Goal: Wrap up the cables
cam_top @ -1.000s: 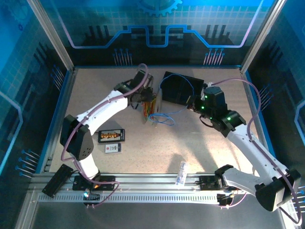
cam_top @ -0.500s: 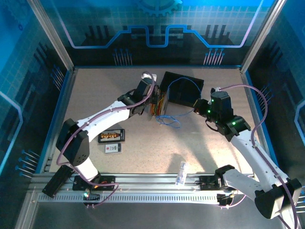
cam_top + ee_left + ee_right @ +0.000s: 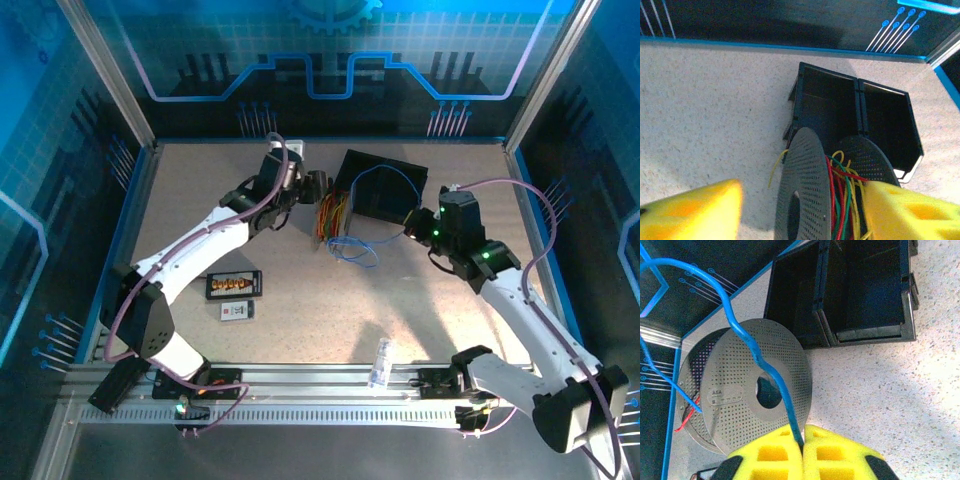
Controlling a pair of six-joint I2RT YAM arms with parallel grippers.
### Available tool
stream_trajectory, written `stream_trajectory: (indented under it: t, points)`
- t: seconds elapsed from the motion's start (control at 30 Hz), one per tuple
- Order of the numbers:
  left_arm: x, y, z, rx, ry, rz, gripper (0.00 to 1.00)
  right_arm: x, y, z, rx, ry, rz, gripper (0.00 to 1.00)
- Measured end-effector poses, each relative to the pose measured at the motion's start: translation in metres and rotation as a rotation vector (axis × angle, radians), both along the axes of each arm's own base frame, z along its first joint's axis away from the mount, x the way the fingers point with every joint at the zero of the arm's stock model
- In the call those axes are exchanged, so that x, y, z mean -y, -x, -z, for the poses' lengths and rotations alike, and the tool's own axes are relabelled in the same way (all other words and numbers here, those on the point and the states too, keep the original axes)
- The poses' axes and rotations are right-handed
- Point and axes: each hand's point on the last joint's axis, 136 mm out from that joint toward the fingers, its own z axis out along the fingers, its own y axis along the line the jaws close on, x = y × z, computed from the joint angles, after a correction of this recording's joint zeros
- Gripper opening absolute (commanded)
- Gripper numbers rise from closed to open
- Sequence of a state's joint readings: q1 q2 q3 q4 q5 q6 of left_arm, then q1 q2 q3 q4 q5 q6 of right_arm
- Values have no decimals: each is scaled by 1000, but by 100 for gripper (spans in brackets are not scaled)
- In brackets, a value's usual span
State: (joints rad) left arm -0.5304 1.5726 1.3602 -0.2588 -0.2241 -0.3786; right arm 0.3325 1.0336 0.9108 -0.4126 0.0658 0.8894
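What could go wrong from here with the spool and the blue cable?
1. The spool stands on edge between the open jaws of the left gripper, unclamped; a tug could tip or roll it.
2. The blue cable, pinched in the shut right gripper, arcs over the black box and may snag its rim.
3. Its loose loops on the table could tangle.

**Cropped, blurred or too small to read**

From the left wrist, the spool (image 3: 805,195) and its wound cables (image 3: 840,200) run off the bottom edge. The left pincer (image 3: 800,212) shows two blurred yellow fingers (image 3: 690,212), both cropped. From the right wrist, the blue cable (image 3: 754,351) vanishes between the closed pads of the right pincer (image 3: 802,452), and the black box (image 3: 860,295) is cut by the top edge. From above, the small board (image 3: 234,285) and card (image 3: 237,310) bear marks too small to read.
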Motion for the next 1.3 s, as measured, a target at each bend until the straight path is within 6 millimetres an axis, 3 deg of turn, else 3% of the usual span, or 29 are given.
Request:
stream_trajectory:
  t: [0.2,0.5,0.57,0.83,1.03,1.3]
  points:
    - [-7,-1,-16,-31,38,13,99,-12,-15,18,-54,-47,9,0]
    - [3,2,-33,-75,29,86,99,-45,-27,29,-68,-97,-16,0]
    - [5,-2,-28,-97,31,95,98,-51,-29,28,-63,-101,-21,0]
    - [15,-21,14,-230,-23,120,72,-54,-36,24,-35,-117,4,0]
    - [18,-22,34,-284,-51,142,70,-53,-40,24,-31,-127,31,0]
    - [22,-20,33,-281,-59,155,72,-53,-44,33,-54,-136,54,0]
